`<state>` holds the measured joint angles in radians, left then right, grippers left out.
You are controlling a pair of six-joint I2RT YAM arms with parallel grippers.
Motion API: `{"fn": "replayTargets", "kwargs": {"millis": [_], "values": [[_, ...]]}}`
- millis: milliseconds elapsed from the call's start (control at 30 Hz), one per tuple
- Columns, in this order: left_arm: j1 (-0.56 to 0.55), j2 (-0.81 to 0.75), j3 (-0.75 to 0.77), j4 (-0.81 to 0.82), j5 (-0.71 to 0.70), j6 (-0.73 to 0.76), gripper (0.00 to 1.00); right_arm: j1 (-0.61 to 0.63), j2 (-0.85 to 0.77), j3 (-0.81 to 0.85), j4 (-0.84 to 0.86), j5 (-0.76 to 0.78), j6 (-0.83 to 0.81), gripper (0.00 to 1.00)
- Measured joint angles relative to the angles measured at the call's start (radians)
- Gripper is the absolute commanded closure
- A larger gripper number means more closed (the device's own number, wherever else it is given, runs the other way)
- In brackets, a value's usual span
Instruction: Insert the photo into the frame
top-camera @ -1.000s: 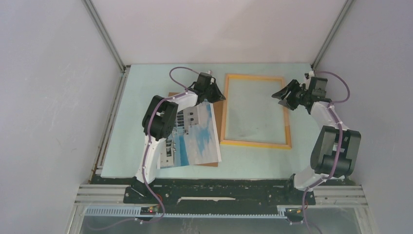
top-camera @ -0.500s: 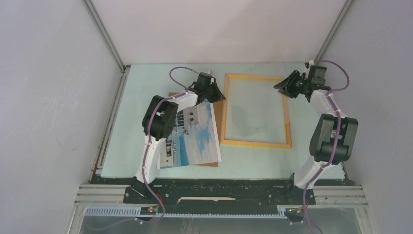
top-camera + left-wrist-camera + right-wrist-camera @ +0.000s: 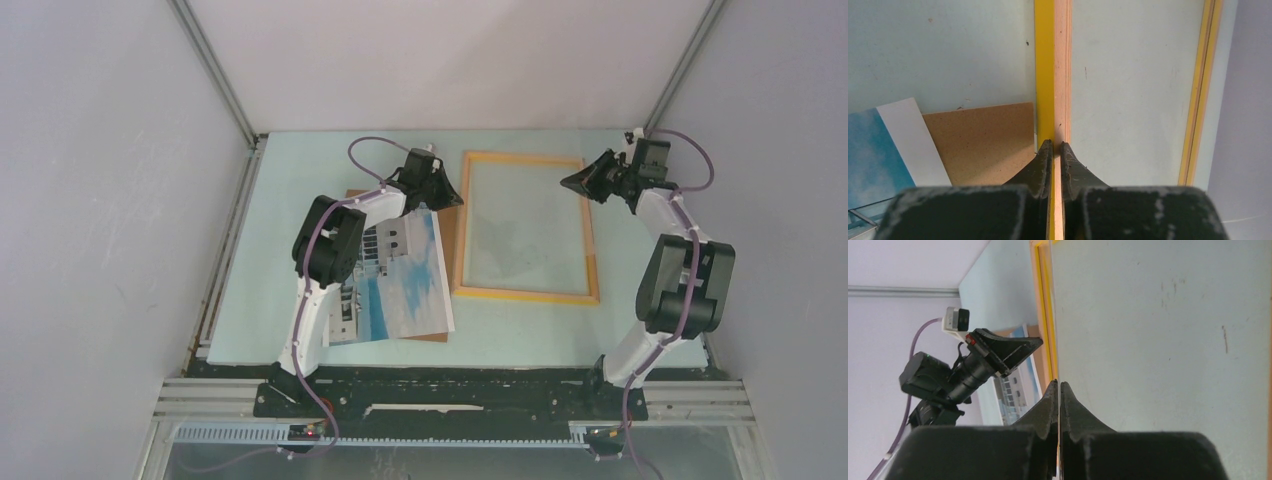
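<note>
On the pale surface (image 3: 290, 190), our left tool (image 3: 1057, 149) pinches a rail of the thin yellow-orange wooden frame (image 3: 525, 294). Our right tool (image 3: 1058, 388) is clamped on its clear pane (image 3: 1158, 340). The paper building photo (image 3: 405, 290) lies beside the frame. We judge we are opening the frame, so the pane needs lifting clear next.

no readable text, label, brand, number or sign shows in any view.

Frame (image 3: 525, 294) lies right of centre on tabletop (image 3: 290, 180); photo (image 3: 405, 285) lies just left, atop a board (image 3: 450, 228). Left tool (image 3: 447, 196) sits on frame's left rail, right tool (image 3: 572, 181) at its far right corner.
</note>
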<state>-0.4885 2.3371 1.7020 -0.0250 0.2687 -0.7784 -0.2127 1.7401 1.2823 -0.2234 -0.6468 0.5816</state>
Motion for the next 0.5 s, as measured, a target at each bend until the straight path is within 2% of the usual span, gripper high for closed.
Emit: {"fn": "replayTargets", "kwargs": {"millis": [233,500], "values": [[0.0,0.0,0.0,0.001,0.001,0.0,1.0,-0.034,-0.049,-0.108,0.111,-0.078,0.103,1.0],[0.0,0.0,0.0,0.002,0.001,0.0,1.0,-0.032,-0.111,-0.135,0.195,-0.118,0.148,1.0]]}}
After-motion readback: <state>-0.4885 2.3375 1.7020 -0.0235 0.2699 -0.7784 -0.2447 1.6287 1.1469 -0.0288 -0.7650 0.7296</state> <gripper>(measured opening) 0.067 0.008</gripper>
